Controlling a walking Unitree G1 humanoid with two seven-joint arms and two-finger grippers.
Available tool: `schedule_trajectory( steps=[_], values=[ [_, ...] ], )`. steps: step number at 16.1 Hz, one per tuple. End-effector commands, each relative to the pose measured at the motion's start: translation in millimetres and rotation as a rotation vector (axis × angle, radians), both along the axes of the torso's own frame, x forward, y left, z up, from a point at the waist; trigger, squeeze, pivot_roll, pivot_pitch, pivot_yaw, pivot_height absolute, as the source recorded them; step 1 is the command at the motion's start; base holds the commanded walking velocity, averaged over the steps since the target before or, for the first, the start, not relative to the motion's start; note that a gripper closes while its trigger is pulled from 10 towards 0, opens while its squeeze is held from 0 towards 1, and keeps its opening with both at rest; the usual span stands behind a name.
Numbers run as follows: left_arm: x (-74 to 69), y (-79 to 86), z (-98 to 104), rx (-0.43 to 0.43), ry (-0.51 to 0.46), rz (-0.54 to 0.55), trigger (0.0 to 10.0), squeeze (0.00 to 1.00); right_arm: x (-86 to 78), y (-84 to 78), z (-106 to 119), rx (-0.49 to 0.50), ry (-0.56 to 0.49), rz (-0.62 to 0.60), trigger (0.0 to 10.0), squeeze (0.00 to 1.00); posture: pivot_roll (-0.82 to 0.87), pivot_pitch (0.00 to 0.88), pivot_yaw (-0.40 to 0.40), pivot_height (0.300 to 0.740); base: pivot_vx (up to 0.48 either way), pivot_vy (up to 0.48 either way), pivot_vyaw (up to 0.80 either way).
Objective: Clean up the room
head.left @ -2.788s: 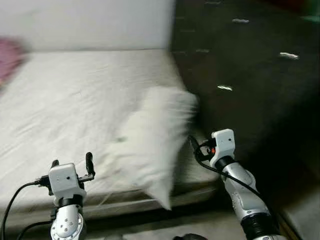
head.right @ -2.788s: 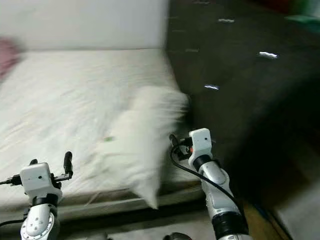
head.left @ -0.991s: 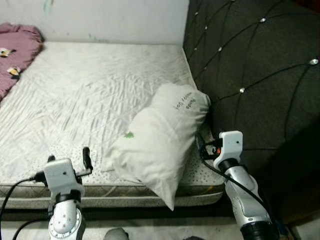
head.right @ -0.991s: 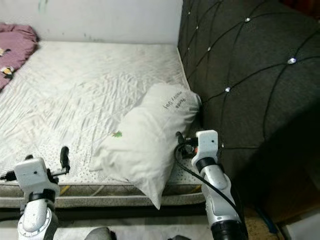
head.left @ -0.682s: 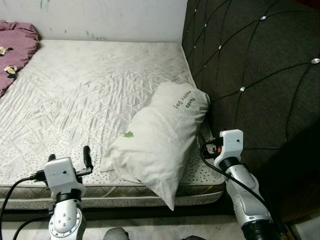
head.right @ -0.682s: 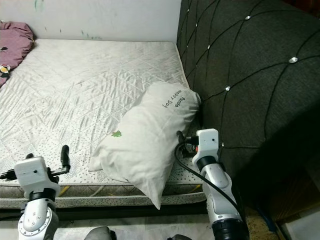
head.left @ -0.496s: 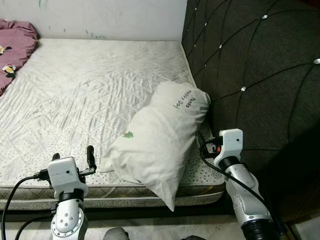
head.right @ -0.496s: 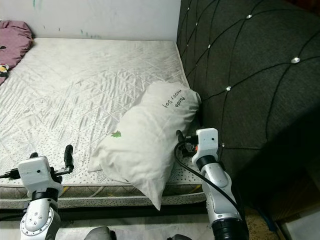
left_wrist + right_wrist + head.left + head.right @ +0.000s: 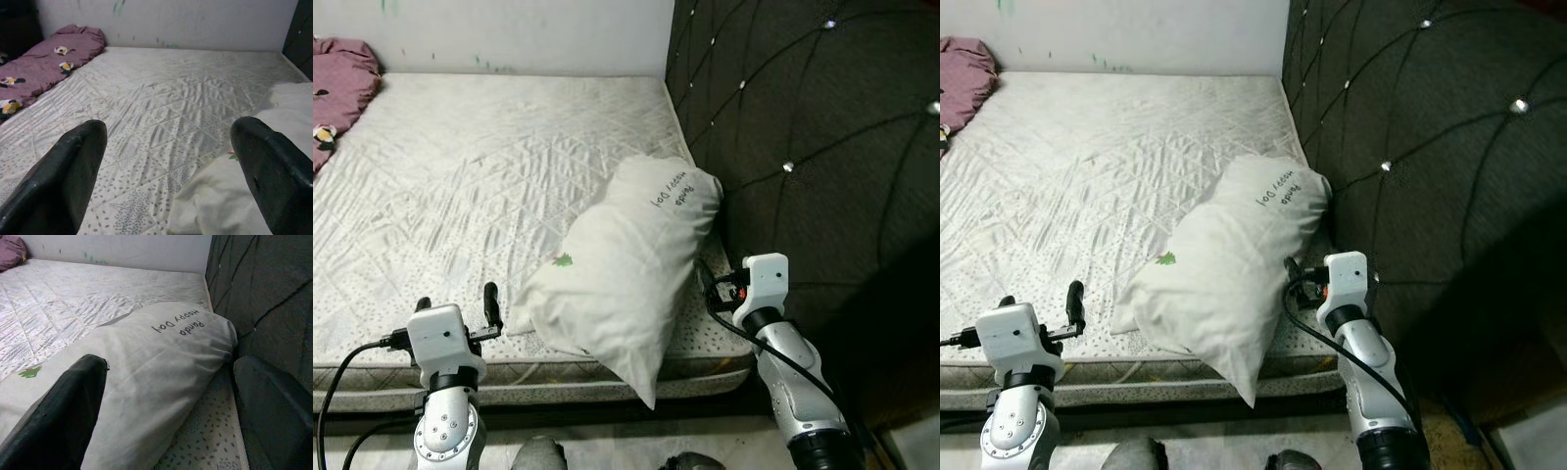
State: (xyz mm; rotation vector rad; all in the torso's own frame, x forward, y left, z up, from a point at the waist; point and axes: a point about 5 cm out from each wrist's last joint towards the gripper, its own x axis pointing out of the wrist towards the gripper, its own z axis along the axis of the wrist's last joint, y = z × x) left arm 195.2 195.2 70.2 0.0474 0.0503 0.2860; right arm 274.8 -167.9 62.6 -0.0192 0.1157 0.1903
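At the bed's [image 9: 460, 176] edge my view has steadied; pillow [image 9: 626, 264] lies at one o'clock between both released hands, left hand [image 9: 455, 305] and right hand [image 9: 705, 284], ready for grasping.

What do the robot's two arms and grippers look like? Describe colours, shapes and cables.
Both arms are silver, jointed tubes ending in white box-shaped wrist housings. The left gripper and the right gripper each have two long black fingers. Black cables loop from each wrist, and the right wrist shows a small orange-red spot.
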Motion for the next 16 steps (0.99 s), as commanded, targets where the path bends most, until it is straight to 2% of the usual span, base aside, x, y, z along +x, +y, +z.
schedule_trajectory(
  steps=[1, 3, 5, 16],
  values=[
    [0.8, 0.7, 3.5, 0.011, -0.009, 0.006, 10.0, 0.00, 1.2, -3.5, 1.9, 0.000, -0.002, -0.005, 10.0, 0.00, 0.01, 0.000, -0.027, 0.682, 0.000, 0.000, 0.00],
    [0.3, 0.5, 3.8, 0.018, -0.016, -0.005, 10.0, 0.00, 1.8, -3.6, 1.7, -0.004, 0.000, 0.000, 10.0, 0.00, 0.01, 0.000, -0.028, 0.682, 0.000, 0.000, 0.00],
    [0.3, 0.9, 4.1, 0.020, -0.020, -0.005, 10.0, 0.00, 2.6, -3.0, 1.4, -0.010, 0.002, 0.017, 10.0, 0.00, 0.01, 0.000, -0.030, 0.682, 0.317, 0.000, 0.00],
    [-0.1, -2.5, 2.1, 0.012, -0.021, -0.011, 10.0, 0.00, 5.1, -0.2, 3.0, -0.015, 0.002, 0.057, 10.0, 0.00, 0.01, 0.000, -0.041, 0.682, 0.425, 0.000, 0.00]
  ],
)
